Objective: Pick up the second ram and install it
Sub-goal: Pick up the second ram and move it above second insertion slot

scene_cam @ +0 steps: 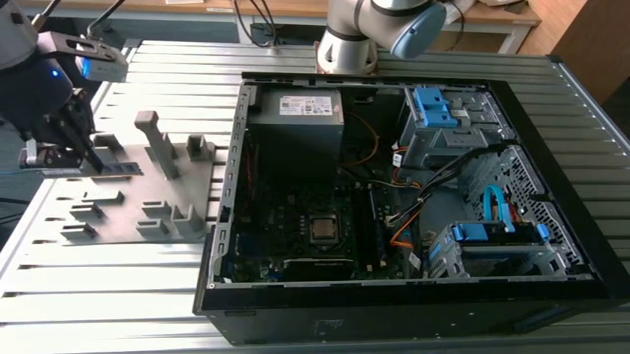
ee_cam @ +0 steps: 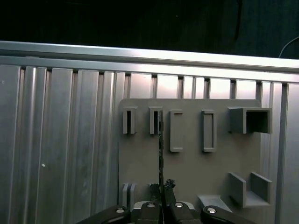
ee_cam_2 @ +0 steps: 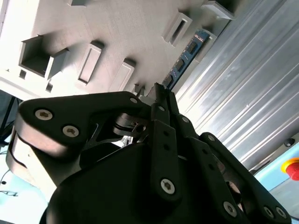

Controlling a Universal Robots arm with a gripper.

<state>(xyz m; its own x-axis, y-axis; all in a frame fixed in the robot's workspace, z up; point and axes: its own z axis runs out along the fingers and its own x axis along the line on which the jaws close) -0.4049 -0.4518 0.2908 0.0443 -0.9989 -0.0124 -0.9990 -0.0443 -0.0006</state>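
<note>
Hand (ee_cam: 161, 187): you are pinching the second ram (ee_cam: 161, 140) with it, fingers narrow.
Grey fixture (ee_cam: 187, 170): that ram is lifted clear of it.

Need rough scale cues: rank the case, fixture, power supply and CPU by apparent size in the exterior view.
Largest to smallest:
1. Case
2. Fixture
3. Power supply
4. CPU
No two look alike in size.
</note>
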